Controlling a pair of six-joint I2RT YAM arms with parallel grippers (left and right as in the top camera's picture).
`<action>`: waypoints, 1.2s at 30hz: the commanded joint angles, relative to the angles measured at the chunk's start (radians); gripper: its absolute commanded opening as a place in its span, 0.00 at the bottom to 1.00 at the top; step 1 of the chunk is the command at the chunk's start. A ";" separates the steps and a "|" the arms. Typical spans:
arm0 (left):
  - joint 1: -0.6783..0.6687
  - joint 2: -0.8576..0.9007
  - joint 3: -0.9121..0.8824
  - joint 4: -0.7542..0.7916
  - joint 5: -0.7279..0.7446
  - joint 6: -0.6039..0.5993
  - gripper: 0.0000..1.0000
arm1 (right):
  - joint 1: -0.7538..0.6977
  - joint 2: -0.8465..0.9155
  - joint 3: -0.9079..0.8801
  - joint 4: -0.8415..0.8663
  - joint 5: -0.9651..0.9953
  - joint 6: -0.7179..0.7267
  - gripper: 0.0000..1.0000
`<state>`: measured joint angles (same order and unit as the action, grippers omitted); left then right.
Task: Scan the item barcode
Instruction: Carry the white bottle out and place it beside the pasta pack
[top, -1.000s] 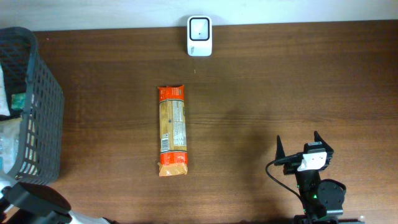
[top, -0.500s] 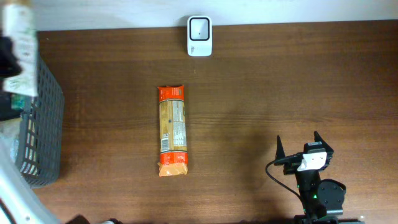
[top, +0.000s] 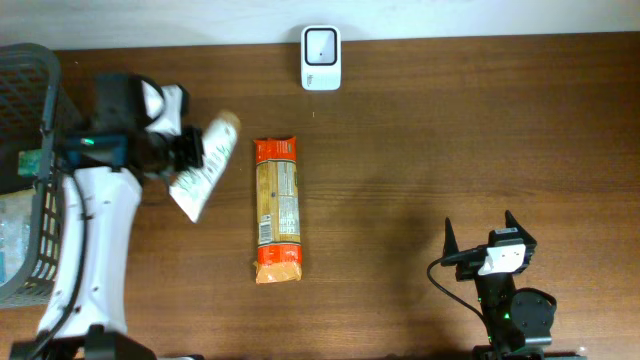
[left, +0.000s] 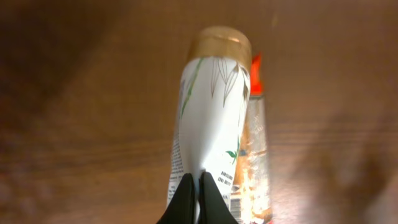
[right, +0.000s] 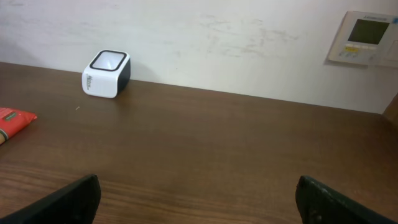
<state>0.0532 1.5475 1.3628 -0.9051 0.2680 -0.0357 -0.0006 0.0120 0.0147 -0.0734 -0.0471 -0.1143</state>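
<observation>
We're on the overhead view, and the left claw is clenched on a white tube with a gold cap, in the upper left of the frame just right of the grey basket. The tube sits tilted, cap to the upper right and flat end to the lower left. We judge it to be lifted off the counter rather than lying on it. On the left wrist view the fingertips pinch together on the tube, with leaf print and small lettering facing us. We can't make out a barcode on this side.

The scanner, a small white box with a dark window, sits at the top centre, well apart from the tube. An orange packet lies flat mid-frame, running up and down the picture. Whether that one is scanned or waiting, we can't tell.

In the lower right, the right claw stands released, jaws wide with nothing between them.

So where are we? The pick looks done: the item is outside the basket and in hand. What's left, as we read it, is the main part: lay the tube down beside the orange packet, then get its barcode scanned. We'd call it early, with the scan itself not yet begun.
</observation>
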 joint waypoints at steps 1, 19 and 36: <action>-0.048 -0.010 -0.188 0.140 -0.056 -0.085 0.00 | -0.006 -0.005 -0.009 0.001 -0.006 -0.005 0.99; -0.265 -0.008 -0.500 0.483 -0.108 -0.173 0.34 | -0.006 -0.005 -0.009 0.001 -0.006 -0.005 0.98; -0.167 -0.135 0.101 0.335 -0.397 0.016 0.99 | -0.006 -0.005 -0.009 0.001 -0.006 -0.005 0.99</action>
<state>-0.1837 1.4773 1.2995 -0.5621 -0.0055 -0.0986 -0.0006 0.0120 0.0147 -0.0738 -0.0475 -0.1165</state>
